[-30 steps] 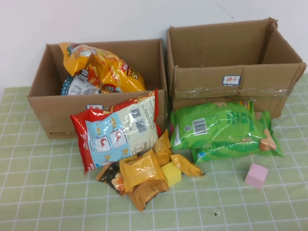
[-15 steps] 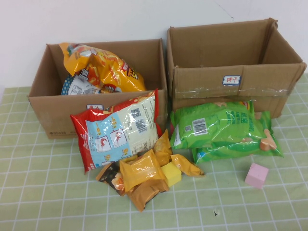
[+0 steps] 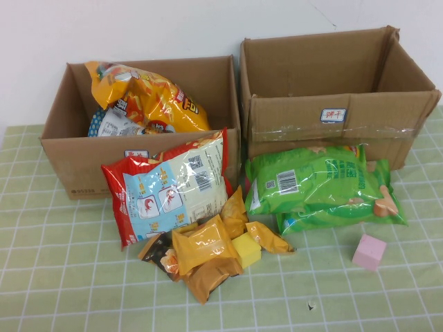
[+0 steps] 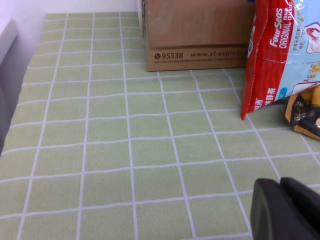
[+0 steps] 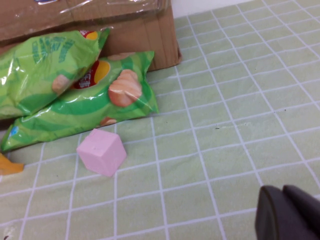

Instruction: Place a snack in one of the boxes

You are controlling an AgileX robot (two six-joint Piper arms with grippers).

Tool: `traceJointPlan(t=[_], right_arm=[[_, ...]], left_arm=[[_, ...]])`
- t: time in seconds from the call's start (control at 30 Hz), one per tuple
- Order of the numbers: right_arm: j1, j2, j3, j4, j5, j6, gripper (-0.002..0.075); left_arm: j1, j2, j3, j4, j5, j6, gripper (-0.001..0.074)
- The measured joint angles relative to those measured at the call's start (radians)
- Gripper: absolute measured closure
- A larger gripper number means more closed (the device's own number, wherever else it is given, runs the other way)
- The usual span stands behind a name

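Two open cardboard boxes stand at the back: the left box point(image 3: 76, 166) holds a yellow chip bag point(image 3: 149, 97), and nothing shows inside the right box point(image 3: 332, 124). A red and blue snack bag point(image 3: 173, 187) leans on the left box. Two green chip bags point(image 3: 311, 181) lie before the right box. Several small orange packets point(image 3: 204, 245) lie in front. Neither gripper shows in the high view. My left gripper point(image 4: 279, 183) is shut and empty, well above the mat near the red bag point(image 4: 280, 50). My right gripper point(image 5: 282, 190) is shut and empty, right of the green bags point(image 5: 90, 95).
A yellow cube point(image 3: 246, 249) sits among the packets and a pink cube point(image 3: 369, 251) lies on the mat at the right, also in the right wrist view point(image 5: 101, 151). The green checked mat point(image 3: 62, 263) covers the table.
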Motion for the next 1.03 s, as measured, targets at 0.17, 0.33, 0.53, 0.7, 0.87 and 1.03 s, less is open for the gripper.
traceJointPlan(t=[0.17, 0.33, 0.53, 0.7, 0.87, 1.03], right_arm=[[0.0, 0.0, 0.0, 0.0, 0.0, 0.0, 0.0726], [0.0, 0.0, 0.0, 0.0, 0.0, 0.0, 0.0726], [0.0, 0.0, 0.0, 0.0, 0.0, 0.0, 0.0726], [0.0, -0.002, 0.0, 0.0, 0.0, 0.0, 0.0726], [0.0, -0.002, 0.0, 0.0, 0.0, -0.117, 0.0726], [0.0, -0.002, 0.0, 0.0, 0.0, -0.285, 0.0726]], left_arm=[[0.0, 0.0, 0.0, 0.0, 0.0, 0.0, 0.0737], [0.0, 0.0, 0.0, 0.0, 0.0, 0.0, 0.0737], [0.0, 0.0, 0.0, 0.0, 0.0, 0.0, 0.0737], [0.0, 0.0, 0.0, 0.0, 0.0, 0.0, 0.0737], [0.0, 0.0, 0.0, 0.0, 0.0, 0.0, 0.0737], [0.0, 0.0, 0.0, 0.0, 0.0, 0.0, 0.0737]])
